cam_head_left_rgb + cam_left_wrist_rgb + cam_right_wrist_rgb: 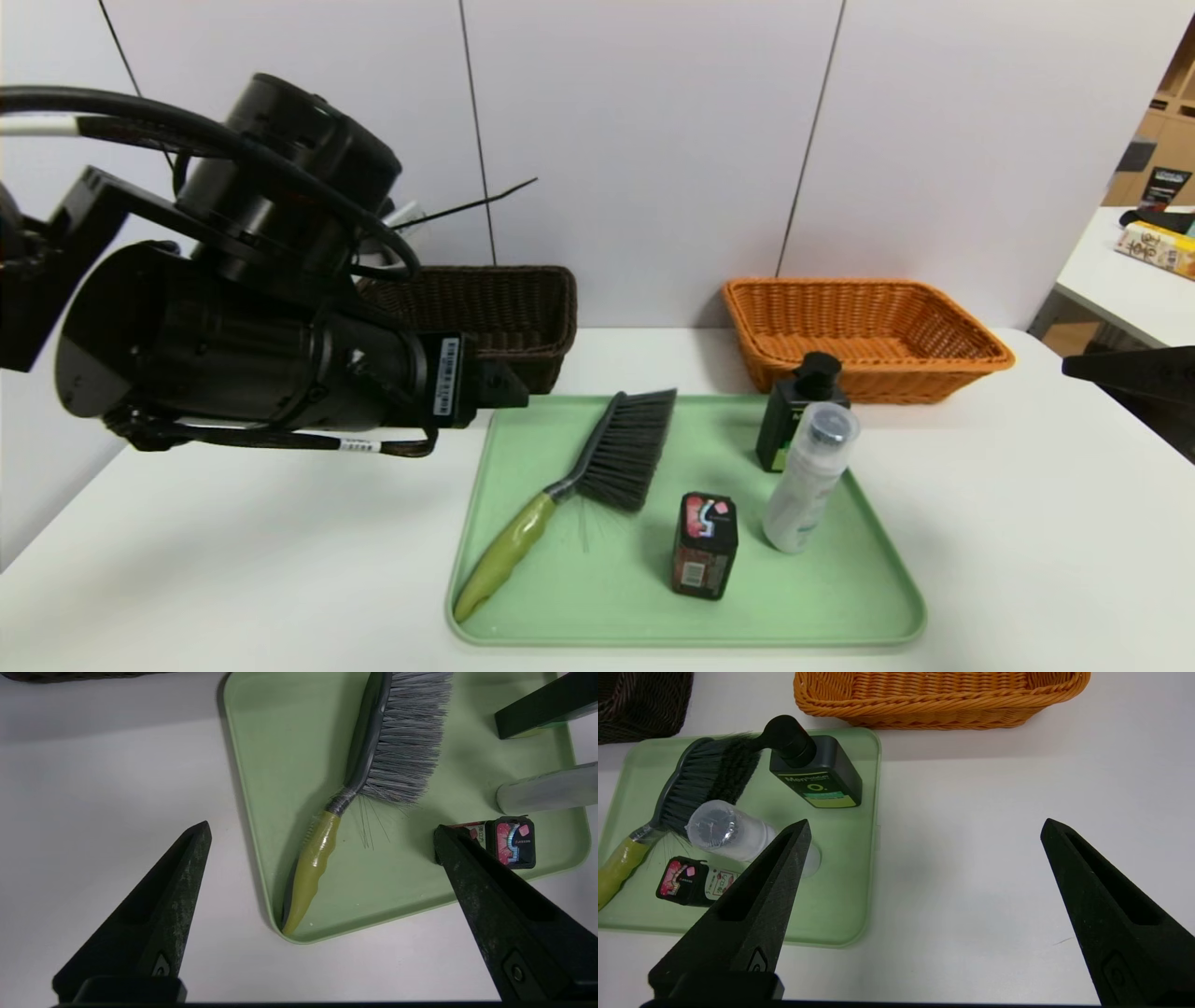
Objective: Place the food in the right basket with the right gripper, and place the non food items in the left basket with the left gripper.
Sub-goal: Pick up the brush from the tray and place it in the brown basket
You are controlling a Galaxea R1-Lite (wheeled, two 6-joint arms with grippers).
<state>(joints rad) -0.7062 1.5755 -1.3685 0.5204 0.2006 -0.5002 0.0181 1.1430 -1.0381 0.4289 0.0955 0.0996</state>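
A pale green tray (840,597) holds the food, a small black packet (705,546) with a red and pink graphic, lying near its front. Beside it are a brush (607,457) with a lime-green handle, a white bottle (808,481) and a dark green pump bottle (794,420). My left gripper (321,828) hangs open above the brush handle (313,868), holding nothing. My right gripper (925,823) is open over bare table to the right of the tray. The dark brown left basket (504,308) and the orange right basket (990,355) stand behind the tray.
My left arm (261,345) hides part of the brown basket in the head view. A white wall rises close behind both baskets. A second table (1120,289) with other items stands off to the right. White tabletop (233,560) lies left of the tray.
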